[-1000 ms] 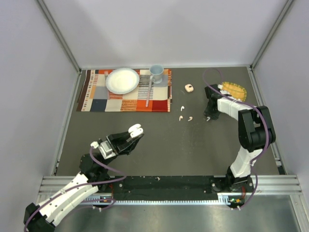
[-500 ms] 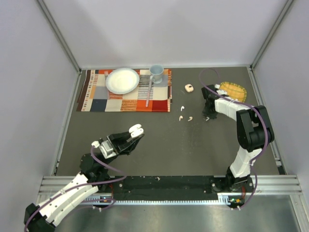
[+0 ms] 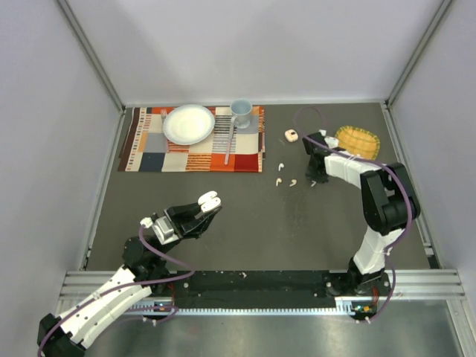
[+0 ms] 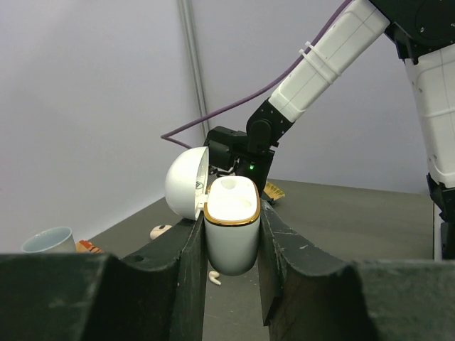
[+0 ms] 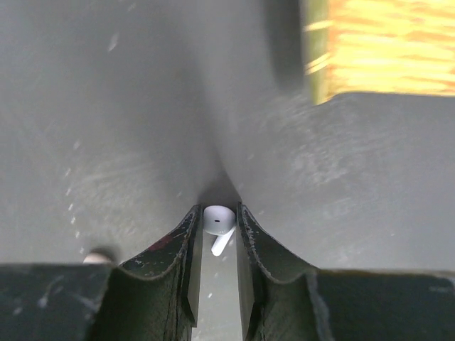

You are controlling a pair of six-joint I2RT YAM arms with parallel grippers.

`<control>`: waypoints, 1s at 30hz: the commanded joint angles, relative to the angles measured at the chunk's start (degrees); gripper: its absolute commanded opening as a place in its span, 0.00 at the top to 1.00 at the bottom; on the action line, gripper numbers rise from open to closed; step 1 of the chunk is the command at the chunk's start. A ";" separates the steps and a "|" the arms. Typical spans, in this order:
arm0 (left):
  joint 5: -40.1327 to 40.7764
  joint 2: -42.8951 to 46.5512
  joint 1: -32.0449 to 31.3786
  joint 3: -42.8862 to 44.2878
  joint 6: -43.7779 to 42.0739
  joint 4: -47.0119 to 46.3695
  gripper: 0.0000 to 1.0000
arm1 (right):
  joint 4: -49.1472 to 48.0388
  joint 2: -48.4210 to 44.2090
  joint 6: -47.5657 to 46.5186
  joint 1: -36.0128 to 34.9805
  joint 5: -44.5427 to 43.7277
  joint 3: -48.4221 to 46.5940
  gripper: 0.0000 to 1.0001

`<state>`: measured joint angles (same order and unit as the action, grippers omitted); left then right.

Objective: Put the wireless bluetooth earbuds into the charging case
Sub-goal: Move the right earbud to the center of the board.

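L hand, lower left of top view, is clamped narrow on the open white charging case. Case stands upright btwn the fingers, gold rim up, lid flipped back to the left. R hand, right of centre in top view, has tips nearly together w/ one earbud pinched btwn them, stem down. Can't tell if it's clear of the dark desk. Three loose earbuds lie on the desk just left of R hand. Small pinkish case sits above them, near a yellow woven tray, upper right.
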<state>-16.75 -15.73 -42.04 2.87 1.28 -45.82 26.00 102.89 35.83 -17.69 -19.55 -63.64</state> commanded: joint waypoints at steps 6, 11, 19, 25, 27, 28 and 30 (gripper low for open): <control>0.58 1.05 -0.15 -3.40 -0.58 -0.85 1.00 | -2.26 -4.71 -5.69 -12.18 0.75 8.87 0.78; 0.58 1.40 -0.14 -3.40 -0.75 -0.41 1.00 | -3.41 -7.79 -7.01 -15.96 -0.84 14.75 0.76; 0.93 1.40 -0.15 -3.40 -0.75 -0.23 1.00 | -2.36 -8.85 -6.31 -18.25 -4.26 16.88 0.68; 0.85 1.49 -0.14 -3.40 -0.75 0.12 1.00 | -1.83 -7.18 -3.77 -18.25 -5.15 15.91 0.62; 0.93 1.58 -0.15 -3.40 -0.75 0.29 1.00 | -1.48 -5.95 -2.36 -18.25 -3.92 15.30 0.61; 0.93 1.66 -0.15 -3.40 -0.75 0.30 1.00 | -1.30 -5.43 -0.96 -18.17 -3.31 15.04 0.61; 0.93 1.84 -0.06 -3.40 -0.75 0.65 1.00 | -0.78 -3.76 0.02 -17.55 -0.77 13.89 0.61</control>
<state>-16.58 -14.72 -42.04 2.87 1.28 -44.71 18.96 93.54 32.34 -35.20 -25.69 -49.91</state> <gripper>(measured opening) 0.339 0.387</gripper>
